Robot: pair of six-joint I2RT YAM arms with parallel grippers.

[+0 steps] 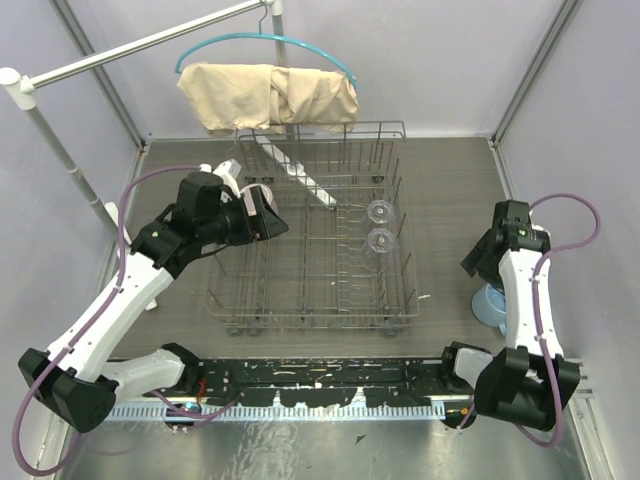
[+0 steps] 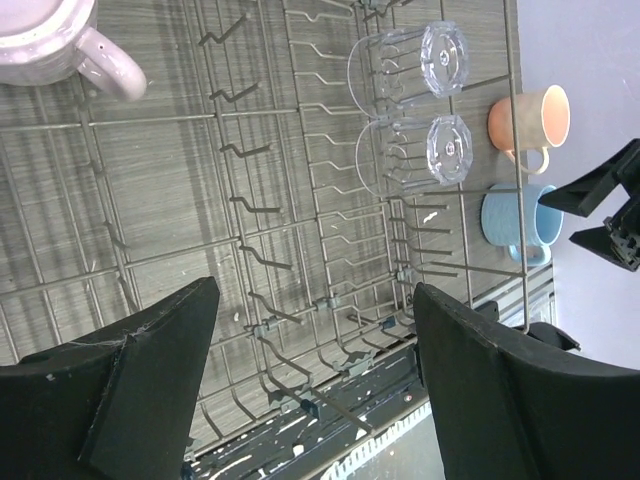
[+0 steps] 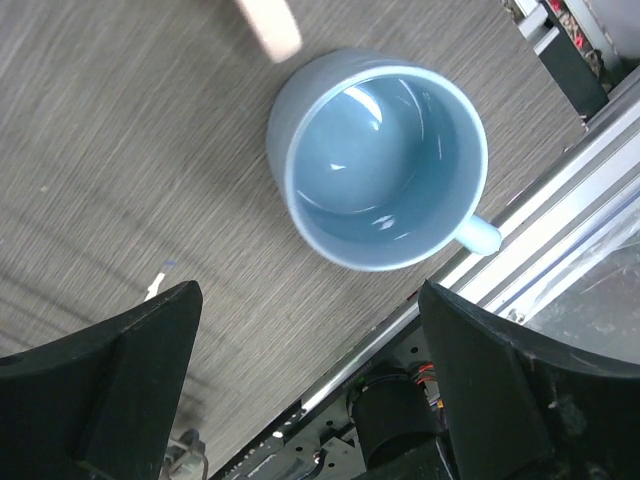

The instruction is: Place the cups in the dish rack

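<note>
The dish rack (image 1: 310,318) stands in the middle of the grey counter (image 1: 450,180), its long sides running away from the arm bases; 2 clear tumblers (image 1: 380,211) (image 1: 380,241) sit among the tines in its right part, 1 just behind the other, thick bases turned upward. The left end effector (image 2: 310,300) hovers over the rack's left side with its fingers spread wide and nothing between them. The mauve-pink mug (image 2: 45,35) lies just beyond it at the rack's left rear, partly cut off by the edge of the wrist view, handle pointing toward the rack's middle. Outside the rack's right wall, on the counter, the peach-orange mug (image 2: 530,118) and the light blue mug (image 3: 385,165) stand upright close beside each other, the blue one nearer the arm bases. The right end effector (image 3: 308,300) hangs above the blue mug, fingers wide apart and gripping nothing, the mug's open mouth facing up and its handle toward the metal rail at the counter's near edge. A beige cloth (image 1: 270,95) hangs behind the rack.
</note>
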